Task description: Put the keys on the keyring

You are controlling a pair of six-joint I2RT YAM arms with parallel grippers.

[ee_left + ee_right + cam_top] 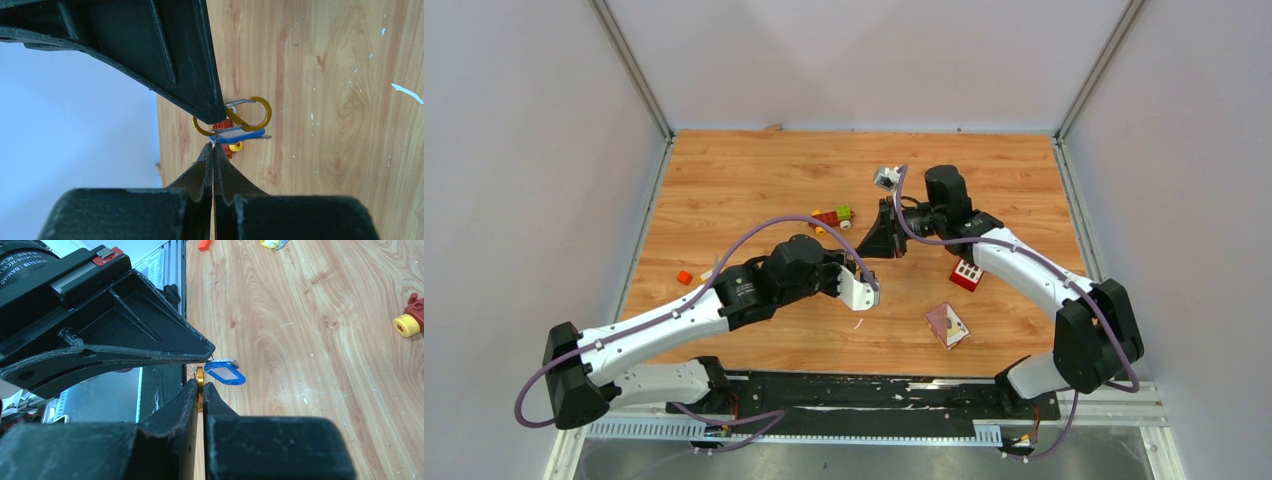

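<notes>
1. Just at its own tips, the right end effector is clamped on the single gold keyring, which shows edge-on between the two fingers and is held up off the bench.
2. Meeting it tip to tip, the left end effector is closed tight. Its tips touch the metal just under the keyring, but I cannot tell whether anything is pinched between them.
3. Two keys can be counted. The blue key hangs directly beside both sets of tips, touching the keyring. Whether it is actually threaded on is not clear.
4. One red-and-green toy car lies on the bench near the end effectors, a little to the left of where they meet.
5. One red block with white squares sits somewhat farther off to the right, beside the right forearm.
6. One pinkish square piece lies farther still, toward the arm bases.
7. Farthest from the end effectors, the yellow key lies flat on the bench, well apart from the keyring, with one small orange block near it.
</notes>
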